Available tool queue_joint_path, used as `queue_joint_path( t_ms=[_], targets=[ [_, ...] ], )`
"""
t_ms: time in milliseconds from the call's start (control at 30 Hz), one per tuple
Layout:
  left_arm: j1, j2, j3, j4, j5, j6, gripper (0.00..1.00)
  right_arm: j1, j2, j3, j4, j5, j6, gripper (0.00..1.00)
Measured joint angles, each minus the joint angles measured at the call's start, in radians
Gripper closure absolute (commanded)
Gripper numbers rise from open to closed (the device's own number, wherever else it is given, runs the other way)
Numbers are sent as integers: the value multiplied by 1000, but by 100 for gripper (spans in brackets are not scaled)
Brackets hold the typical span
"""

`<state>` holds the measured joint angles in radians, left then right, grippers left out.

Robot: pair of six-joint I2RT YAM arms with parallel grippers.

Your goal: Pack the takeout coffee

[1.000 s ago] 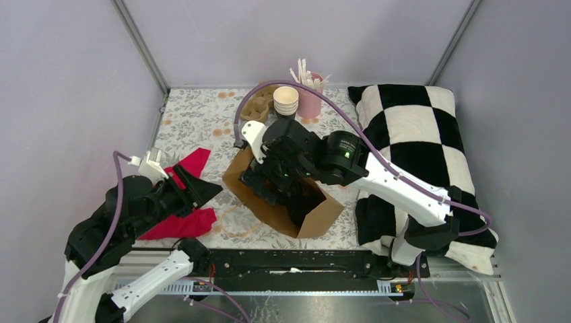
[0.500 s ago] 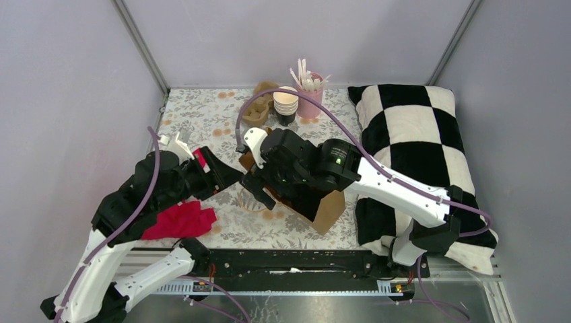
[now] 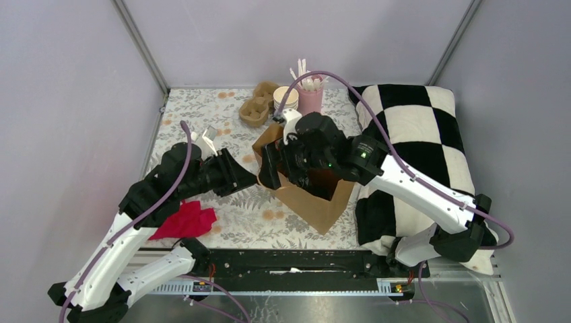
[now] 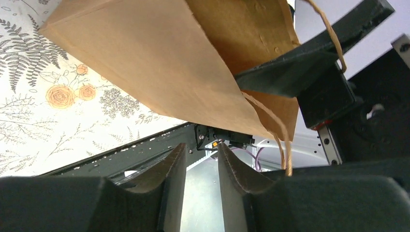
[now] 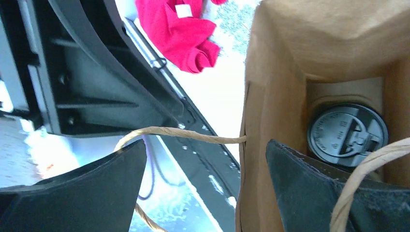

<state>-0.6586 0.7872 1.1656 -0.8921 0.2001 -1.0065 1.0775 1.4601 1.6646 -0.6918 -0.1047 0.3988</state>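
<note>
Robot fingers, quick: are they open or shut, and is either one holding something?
Left gripper: fingers a little apart, nothing between them.
Right gripper: fingers wide open, one on each side of the paper bag wall.

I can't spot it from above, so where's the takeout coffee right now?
In the right wrist view, the takeout coffee sits at the bottom of the brown paper bag, lid showing, just past the right arm's fingers.
</note>
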Motion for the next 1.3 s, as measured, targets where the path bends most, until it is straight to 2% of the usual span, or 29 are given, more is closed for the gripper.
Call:
queue_joint_path(
  t_ms=[300, 733, 933, 1100, 1300],
  targets=[
    [0, 0, -18, 53, 28, -8, 68, -70, -36, -40, 159, -196, 216, 0],
    [0, -18, -18, 66, 27, -14, 68, -238, -143, -308, 443, -341, 668, 0],
    [0, -55, -18, 72, 16, -20, 54, -254, -145, -347, 609, -439, 869, 0],
    [0, -85, -18, 68, -7, -19, 51, -260, -149, -337, 693, -478, 1002, 0],
    [0, -94, -18, 61, -23, -19, 47, -267, -146, -270, 721, -492, 1037, 0]
  ],
)
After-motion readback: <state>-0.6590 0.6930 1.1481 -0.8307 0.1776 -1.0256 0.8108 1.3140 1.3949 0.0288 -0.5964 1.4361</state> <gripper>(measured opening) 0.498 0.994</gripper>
